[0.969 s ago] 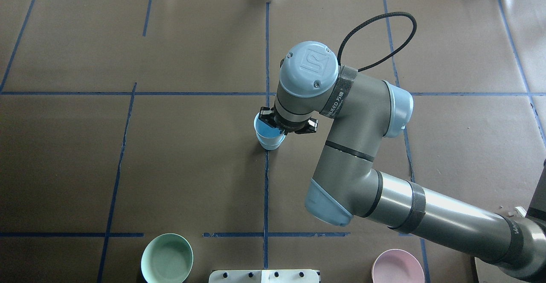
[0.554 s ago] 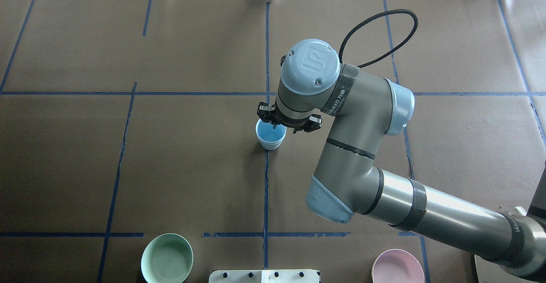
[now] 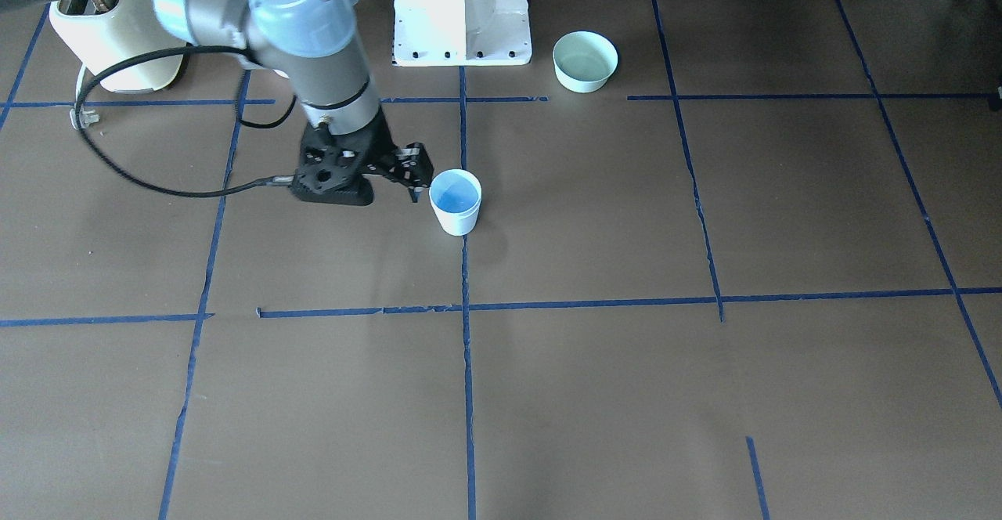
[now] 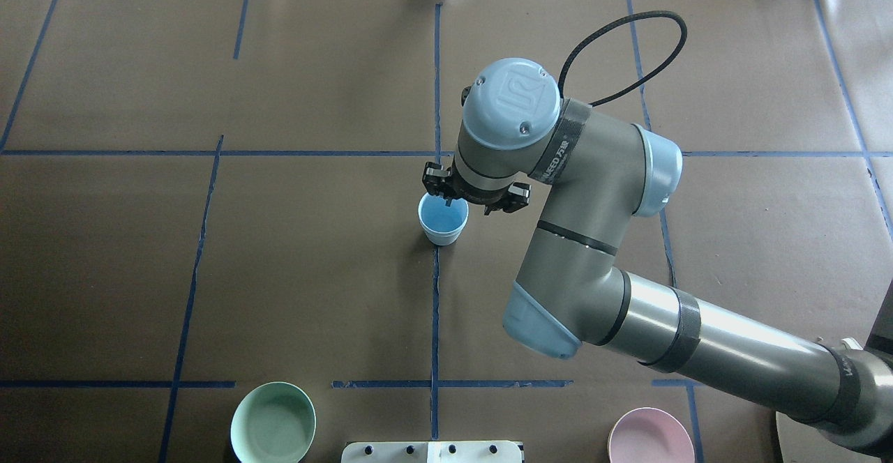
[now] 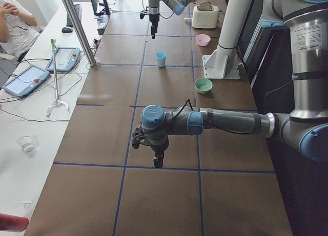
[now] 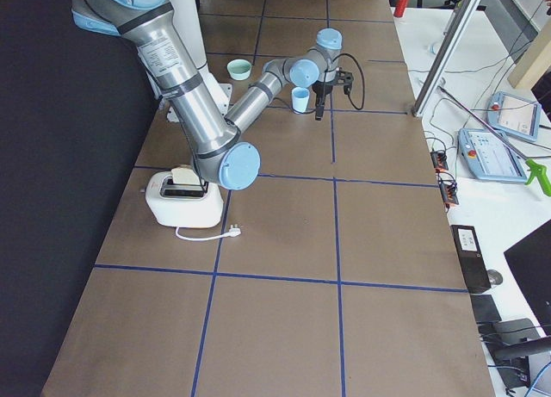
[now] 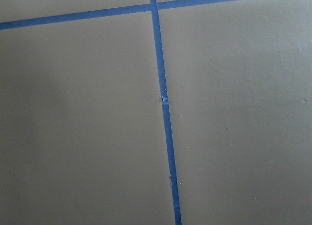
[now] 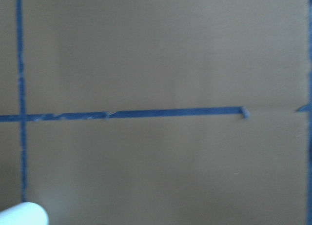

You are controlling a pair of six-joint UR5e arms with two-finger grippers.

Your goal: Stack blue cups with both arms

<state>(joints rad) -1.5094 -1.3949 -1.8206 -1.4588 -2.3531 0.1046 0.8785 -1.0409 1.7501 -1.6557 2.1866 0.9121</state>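
A cup was set near the middle of the desk, on its centre tape line. The right claw was placed just beside it, on the robot's right. At the robot's edge, a left-hand bowl and a right-hand bowl were set either side of the pedestal. A toaster was placed further right. The left claw was held over the desk, well left of the cup.

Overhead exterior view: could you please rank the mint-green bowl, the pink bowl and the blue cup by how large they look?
1. mint-green bowl and pink bowl: they look about alike, and the bottom edge cuts off both, so I won't rank them.
2. blue cup: clearly the smallest.
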